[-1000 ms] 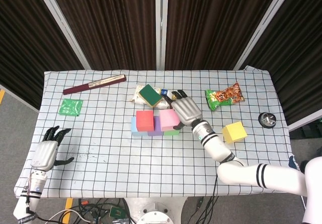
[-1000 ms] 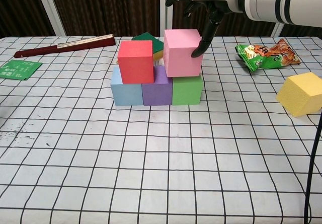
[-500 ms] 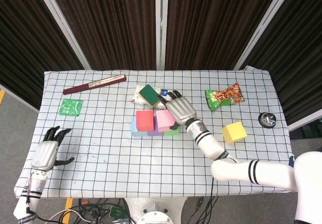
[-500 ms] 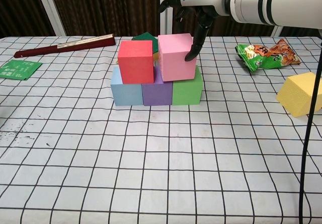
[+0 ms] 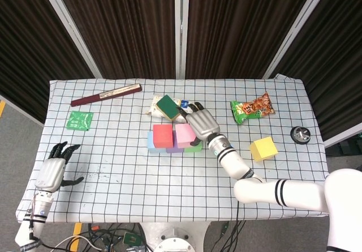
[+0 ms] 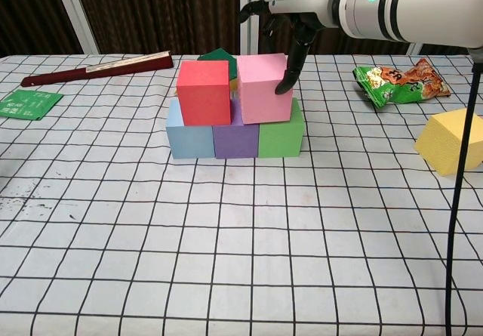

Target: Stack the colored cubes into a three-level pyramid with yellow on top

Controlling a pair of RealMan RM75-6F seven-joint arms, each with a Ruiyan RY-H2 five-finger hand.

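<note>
Both views: right hand [image 6: 290, 30] fingers pinching pink cube [image 6: 264, 87]; only head view shows left hand [image 5: 54, 170], spread.

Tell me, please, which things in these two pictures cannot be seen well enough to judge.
- Pink cube, both views: the right hand covers its back; grip or mere touch cannot be told.
- Green sponge, chest view: mostly hidden behind the red cube.
- White packet under that sponge, head view: too small to identify.
- Left hand: outside the chest view.
- Round object, head view: too small to name.
</note>
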